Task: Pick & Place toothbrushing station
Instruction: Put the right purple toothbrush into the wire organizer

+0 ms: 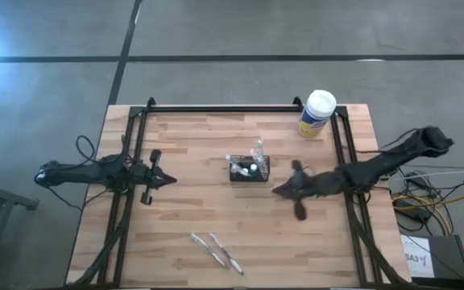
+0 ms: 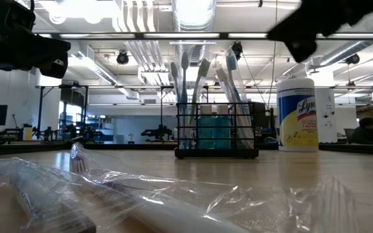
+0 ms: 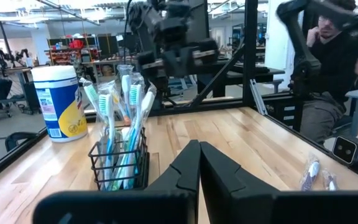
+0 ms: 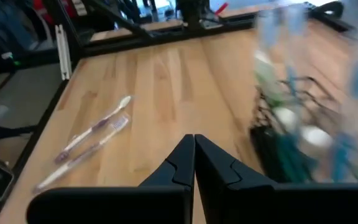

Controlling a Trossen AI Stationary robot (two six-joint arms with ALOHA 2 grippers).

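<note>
On my light wooden slatted table (image 1: 192,201), bounded by a black metal frame (image 1: 216,107): one yellow cylindrical wipes canister with a white lid (image 1: 316,113), upright near the far right corner. Two clear-wrapped toothbrushes (image 1: 217,250), lying side by side near the front edge, well apart from the canister. Beyond my table: a seated person in dark clothing (image 3: 334,68), grey concrete floor (image 1: 55,80), and a tangle of cables (image 1: 425,201) to my right.
</note>
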